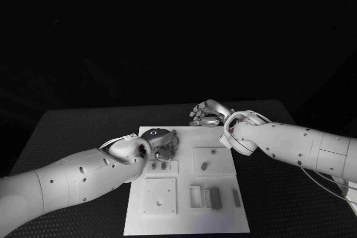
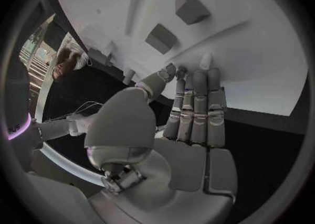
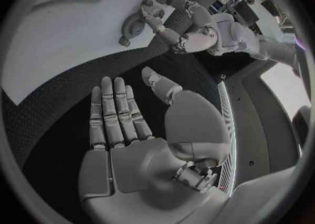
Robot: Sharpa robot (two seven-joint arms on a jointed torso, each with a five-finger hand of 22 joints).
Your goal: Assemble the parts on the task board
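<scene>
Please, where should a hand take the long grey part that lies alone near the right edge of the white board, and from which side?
The long grey part lies flat on the task board, a narrow bar pointing away from the robot. Probably best: come from above and pinch its middle across the two long sides. The right hand is on that side, open.

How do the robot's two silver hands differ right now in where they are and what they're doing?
The left hand is over the white task board, fingertips close above the small grey parts; the right hand hangs at the board's far edge, over black table. The left hand's fingers lie together; the right hand's are slightly spread. Both hold nothing.
</scene>
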